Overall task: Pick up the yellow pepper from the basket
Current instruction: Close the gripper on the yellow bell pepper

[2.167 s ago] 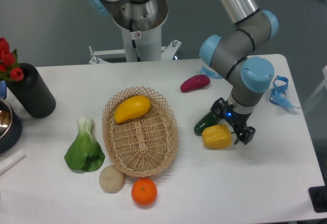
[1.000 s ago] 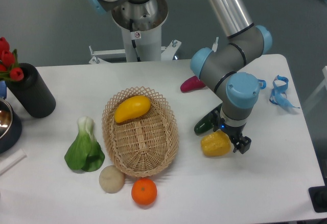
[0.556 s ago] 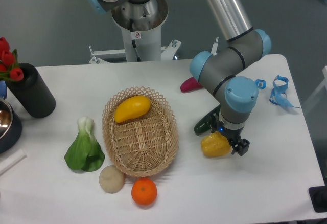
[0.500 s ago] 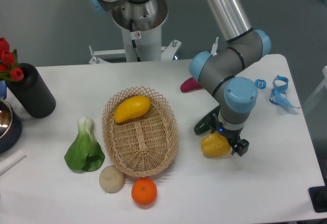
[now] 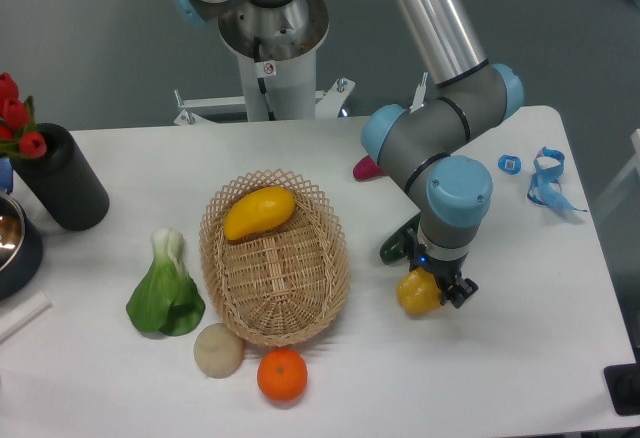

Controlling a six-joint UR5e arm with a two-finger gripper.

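The yellow pepper [image 5: 416, 293] is outside the basket, low over the white table to its right. My gripper [image 5: 432, 293] is right over it, shut on the yellow pepper, with one dark finger [image 5: 458, 291] showing at its right side. The wrist hides the pepper's top. The large oval wicker basket [image 5: 330, 283] stands at the table's middle. It holds only a smooth, elongated yellow-orange fruit [image 5: 259, 212] at its far end.
A dark green vegetable [image 5: 397, 244] lies just behind the pepper. A purple vegetable [image 5: 362, 169] is partly hidden by the arm. An orange [image 5: 282, 375], a beige round root [image 5: 218, 350] and a bok choy [image 5: 165, 293] lie around the basket. A black vase [image 5: 65, 178] stands at left, a blue ribbon [image 5: 548, 178] at right.
The gripper has moved a little toward the front and left with the yellow pepper, and the wrist has turned. Nothing else has moved.
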